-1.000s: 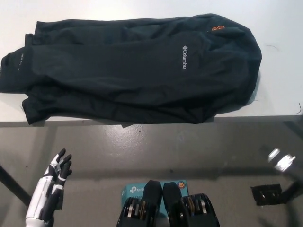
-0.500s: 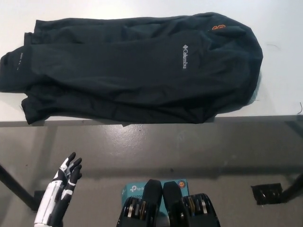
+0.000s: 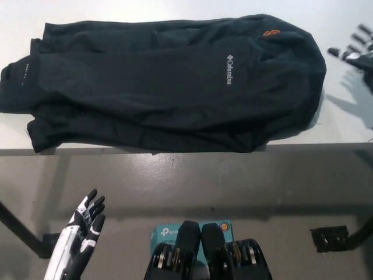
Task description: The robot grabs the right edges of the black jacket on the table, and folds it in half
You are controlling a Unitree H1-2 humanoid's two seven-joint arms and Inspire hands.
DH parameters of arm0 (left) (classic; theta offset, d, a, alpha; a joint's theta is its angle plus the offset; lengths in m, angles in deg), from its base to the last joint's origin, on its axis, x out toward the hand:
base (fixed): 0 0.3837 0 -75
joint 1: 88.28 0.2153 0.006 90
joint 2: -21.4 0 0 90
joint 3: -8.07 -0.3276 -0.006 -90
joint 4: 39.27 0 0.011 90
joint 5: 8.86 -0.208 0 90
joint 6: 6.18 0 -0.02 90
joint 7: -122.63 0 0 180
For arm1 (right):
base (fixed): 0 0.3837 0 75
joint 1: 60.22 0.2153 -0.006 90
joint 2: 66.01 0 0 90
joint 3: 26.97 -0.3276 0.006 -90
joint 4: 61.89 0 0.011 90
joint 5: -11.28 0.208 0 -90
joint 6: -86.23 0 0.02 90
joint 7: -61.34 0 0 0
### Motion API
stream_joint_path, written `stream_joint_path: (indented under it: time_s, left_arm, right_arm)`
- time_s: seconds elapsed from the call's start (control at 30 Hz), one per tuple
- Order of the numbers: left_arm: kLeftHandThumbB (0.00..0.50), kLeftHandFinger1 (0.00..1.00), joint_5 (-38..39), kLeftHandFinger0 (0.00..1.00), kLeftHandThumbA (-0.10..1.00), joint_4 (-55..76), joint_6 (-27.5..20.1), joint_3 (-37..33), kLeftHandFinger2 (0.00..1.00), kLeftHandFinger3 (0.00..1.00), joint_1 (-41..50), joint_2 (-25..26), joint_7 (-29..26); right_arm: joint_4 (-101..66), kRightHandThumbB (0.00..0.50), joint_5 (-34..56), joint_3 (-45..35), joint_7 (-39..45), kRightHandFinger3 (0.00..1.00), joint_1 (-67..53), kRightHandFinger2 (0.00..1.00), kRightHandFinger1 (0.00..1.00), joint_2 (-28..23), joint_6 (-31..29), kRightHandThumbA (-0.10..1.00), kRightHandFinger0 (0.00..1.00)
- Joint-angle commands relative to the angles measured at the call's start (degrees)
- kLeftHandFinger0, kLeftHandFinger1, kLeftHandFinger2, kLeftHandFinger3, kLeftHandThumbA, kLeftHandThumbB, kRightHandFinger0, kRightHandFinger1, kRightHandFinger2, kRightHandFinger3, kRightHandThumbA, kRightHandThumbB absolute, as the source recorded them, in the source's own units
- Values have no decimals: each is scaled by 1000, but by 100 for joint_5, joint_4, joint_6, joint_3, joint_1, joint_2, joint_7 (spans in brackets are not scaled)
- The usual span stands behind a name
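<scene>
The black jacket lies spread flat across the white table, its white Columbia logo toward the right and an orange mark near its top right corner. My black right hand enters at the right edge of the picture, fingers apart and empty, a short way right of the jacket's right edge and not touching it. My white left hand rests low at the lower left, below the table's front edge, fingers spread and holding nothing.
The table's front edge runs across the middle of the picture, with grey floor below it. A dark table leg stands at the lower left and a black foot plate at the lower right.
My right hand has come into view at the right edge, beside the jacket's right side. The left hand has shifted slightly right and down. The jacket has not moved.
</scene>
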Motion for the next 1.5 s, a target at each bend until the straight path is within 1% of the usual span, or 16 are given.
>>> stream_joint_path:
  time_s: [0.0, 0.1, 0.17, 0.27, 0.53, 0.67, 0.73, 0.77, 0.83, 0.9, 0.97, 1.03, 1.1, 1.33, 1.37, 1.47]
  left_arm:
    - [0, 1000, 178, 1000, 872, 332, -240, 66, 1000, 1000, 27, 72, 102]
    - [0, 1000, 230, 1000, 873, 318, -279, 126, 1000, 1000, 0, 90, 101]
    - [0, 1000, 191, 1000, 900, 359, -231, 146, 1000, 1000, 32, 124, 109]
    - [0, 1000, 262, 1000, 903, 356, -259, 182, 1000, 1000, 29, 117, 127]
    - [0, 1000, 370, 1000, 915, 359, -283, 277, 1000, 1000, 27, 132, 150]
    - [0, 1000, 388, 1000, 893, 316, -323, 278, 1000, 1000, 28, 107, 144]
    - [0, 1000, 401, 1000, 886, 339, -301, 284, 1000, 1000, 46, 91, 130]
    - [0, 1000, 394, 1000, 885, 339, -342, 284, 1000, 1000, 54, 95, 130]
    - [0, 1000, 395, 1000, 887, 350, -365, 293, 1000, 1000, 54, 101, 125]
    - [0, 1000, 418, 1000, 889, 348, -365, 304, 1000, 1000, 31, 91, 117]
    - [0, 1000, 401, 1000, 890, 344, -367, 315, 1000, 1000, 15, 100, 113]
    - [1, 1000, 377, 1000, 894, 349, -364, 317, 1000, 1000, 17, 102, 110]
    - [0, 1000, 374, 1000, 897, 367, -352, 340, 1000, 1000, 19, 104, 100]
    - [0, 1000, 357, 1000, 919, 344, -406, 336, 1000, 1000, 13, 100, 131]
    - [0, 1000, 369, 1000, 909, 347, -400, 335, 1000, 1000, 18, 94, 131]
    - [0, 1000, 387, 1000, 902, 348, -398, 336, 1000, 1000, 28, 81, 129]
  right_arm:
    - [1137, 387, 1073, 334, 1122, 1000, 1054, 1000, 1000, -370, 271, 1000, 1000]
    - [1418, 385, 935, 530, 1296, 1000, 1145, 1000, 1000, -429, 271, 1000, 1000]
    - [1486, 391, 885, 672, 1317, 1000, 1155, 1000, 1000, -449, 271, 1000, 1000]
    - [1590, 380, 897, 775, 1451, 1000, 1190, 1000, 1000, -470, 271, 1000, 1000]
    - [1698, 428, 810, 826, 1384, 1000, 1178, 1000, 1000, -449, 271, 1000, 1000]
    - [1865, 415, 861, 826, 1537, 1000, 1211, 1000, 1000, -422, 271, 1000, 1000]
    - [1980, 424, 800, 812, 1563, 1000, 1243, 1000, 1000, -399, 271, 1000, 1000]
    - [2139, 441, 714, 802, 1589, 1000, 1293, 1000, 1000, -377, 271, 1000, 1000]
    - [2291, 428, 609, 791, 1680, 1000, 1305, 1000, 1000, -355, 271, 1000, 1000]
    - [2297, 430, 552, 834, 1732, 1000, 1284, 1000, 1000, -348, 271, 1000, 1000]
    - [2383, 414, 514, 794, 1749, 1000, 1283, 1000, 1000, -318, 271, 1000, 1000]
    - [2363, 415, 457, 811, 1761, 1000, 1259, 1000, 1000, -306, 271, 1000, 1000]
    - [2370, 398, 421, 794, 1740, 1000, 1259, 1000, 1000, -265, 271, 1000, 1000]
    - [2444, 407, 232, 800, 1694, 1000, 1316, 1000, 1000, -193, 271, 1000, 1000]
    - [2461, 423, 203, 791, 1670, 1000, 1322, 1000, 1000, -175, 271, 1000, 1000]
    - [2487, 425, 160, 768, 1655, 1000, 1329, 1000, 1000, -154, 271, 1000, 1000]
